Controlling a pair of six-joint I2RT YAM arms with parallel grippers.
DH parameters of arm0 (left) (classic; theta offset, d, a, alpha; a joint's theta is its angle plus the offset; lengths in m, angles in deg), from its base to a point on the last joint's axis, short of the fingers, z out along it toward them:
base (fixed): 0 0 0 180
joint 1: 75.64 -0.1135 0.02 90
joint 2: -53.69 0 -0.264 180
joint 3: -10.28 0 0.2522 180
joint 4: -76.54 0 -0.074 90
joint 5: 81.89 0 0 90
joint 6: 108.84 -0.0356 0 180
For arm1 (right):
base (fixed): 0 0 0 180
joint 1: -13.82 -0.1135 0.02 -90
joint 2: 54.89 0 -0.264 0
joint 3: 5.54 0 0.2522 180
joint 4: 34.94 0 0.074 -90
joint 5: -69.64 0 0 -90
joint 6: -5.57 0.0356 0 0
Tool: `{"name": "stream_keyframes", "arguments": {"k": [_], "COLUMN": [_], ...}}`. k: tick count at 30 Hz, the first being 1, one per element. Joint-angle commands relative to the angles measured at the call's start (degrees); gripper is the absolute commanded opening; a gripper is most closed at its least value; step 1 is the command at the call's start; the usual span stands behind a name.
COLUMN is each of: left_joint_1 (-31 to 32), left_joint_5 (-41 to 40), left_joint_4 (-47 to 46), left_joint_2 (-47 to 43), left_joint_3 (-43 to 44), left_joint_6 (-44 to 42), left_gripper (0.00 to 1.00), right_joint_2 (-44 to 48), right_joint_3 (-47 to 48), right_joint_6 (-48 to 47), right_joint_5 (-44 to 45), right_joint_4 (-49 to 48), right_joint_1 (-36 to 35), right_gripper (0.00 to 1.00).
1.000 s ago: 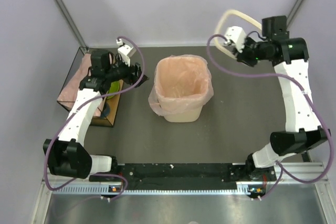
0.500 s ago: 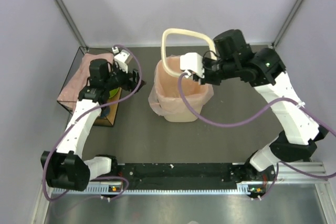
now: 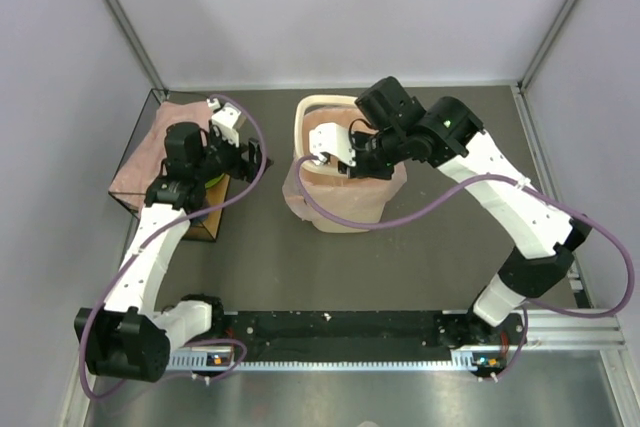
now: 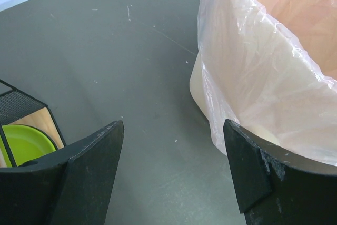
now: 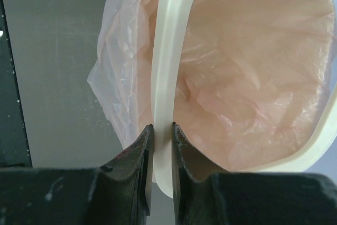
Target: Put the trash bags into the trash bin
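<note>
The cream-beige trash bin (image 3: pixel 345 209) stands mid-table, lined with a pale pink trash bag (image 3: pixel 340 172) whose edge is folded over its mouth. My right gripper (image 3: pixel 362 139) is over the bin, shut on a cream plastic ring (image 3: pixel 325 99) that lies at the bin's mouth. In the right wrist view the fingers (image 5: pixel 142 146) pinch the ring (image 5: pixel 168 40) on edge over the bag (image 5: pixel 247 61). My left gripper (image 3: pixel 250 152) is open and empty, left of the bin. The left wrist view shows its gripper (image 4: pixel 174 125), the bag (image 4: pixel 253 67) and the bin wall (image 4: pixel 197 85).
A dark wire-framed box (image 3: pixel 215 217) with orange-brown sides stands at the left, with a folded pink stack (image 3: pixel 150 147) on its far side and a green object (image 4: pixel 23 140) inside. Grey walls close the back and sides.
My right arm has swung from the back right corner to over the bin, carrying the cream ring down to its mouth. My left gripper has shifted slightly left.
</note>
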Motion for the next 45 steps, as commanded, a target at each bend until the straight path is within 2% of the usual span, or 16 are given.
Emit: {"name": "stream_keyframes", "arguments": {"k": [1, 11, 13, 14, 15, 17, 18, 21, 25, 26, 27, 32, 33, 36, 39, 45], "left_joint_1": [-0.42, -0.42, -0.42, -0.33, -0.42, -0.42, -0.42, -0.42, -0.42, -0.42, -0.42, -0.07, 0.37, 2.21, 4.23, 10.73], "left_joint_5": [0.52, 0.17, 0.17, 0.08, -0.01, 0.25, 0.17, 0.17, 2.27, 3.67, 6.64, 10.98, 11.15, 10.19, 9.49, 4.22], "left_joint_4": [-2.19, -0.79, -0.79, -0.70, -0.70, -0.61, -0.26, 0.97, 3.95, 4.31, 4.40, 3.17, 3.34, 3.34, 3.87, 8.87], "left_joint_2": [-2.27, -3.41, -3.33, -3.33, -3.33, -3.15, -2.98, -2.45, -1.13, -0.95, -0.43, 0.89, 1.41, 3.26, 5.37, 7.57], "left_joint_3": [-0.62, -1.14, -1.06, -1.06, -0.97, -0.18, 0.26, 2.72, 7.80, 8.60, 9.13, 11.60, 12.12, 14.23, 15.98, 18.63], "left_joint_6": [0.55, -0.24, -0.33, -0.41, -0.33, -0.15, -0.15, -0.58, -1.03, -1.20, -1.99, -1.03, -1.64, -3.57, -5.06, -14.01], "left_gripper": [0.82, 0.82, 0.82, 0.82, 0.83, 0.83, 0.83, 0.83, 0.83, 0.82, 0.81, 0.73, 0.72, 0.67, 0.63, 0.62], "right_joint_2": [-1.64, -0.94, -1.03, -1.03, -0.94, -0.85, -0.68, 0.46, 2.57, 3.01, 3.27, 2.84, 3.01, 3.89, 3.81, 0.47], "right_joint_3": [0.08, -4.04, -3.70, -3.09, -2.73, -1.33, -0.97, -0.27, 0.00, 0.95, 1.92, 10.35, 10.98, 9.50, 7.47, 6.94], "right_joint_6": [-0.26, -0.62, -0.35, -0.35, -0.44, -0.35, -0.35, -0.44, 0.00, 0.17, 0.35, 5.18, 6.32, 11.94, 17.04, 26.44], "right_joint_5": [1.49, 1.94, 1.85, 1.85, 1.85, 2.03, 2.29, 2.64, 2.64, 2.38, 0.90, -7.10, -10.68, -17.98, -22.12, -29.95], "right_joint_4": [15.06, 15.14, 15.06, 15.06, 15.14, 15.06, 15.14, 15.06, 15.06, 15.06, 15.06, 13.57, 12.60, 7.95, 3.47, -2.60], "right_joint_1": [-1.16, -2.74, -3.09, -3.18, -3.26, -3.44, -3.35, -3.44, -3.35, -3.09, -2.74, 4.28, 8.21, 15.95, 20.37, 32.23], "right_gripper": [0.00, 0.01, 0.09, 0.18, 0.33, 0.41, 0.51, 0.61, 0.69, 0.70, 0.76, 0.78, 0.78, 0.74, 0.69, 0.68]}}
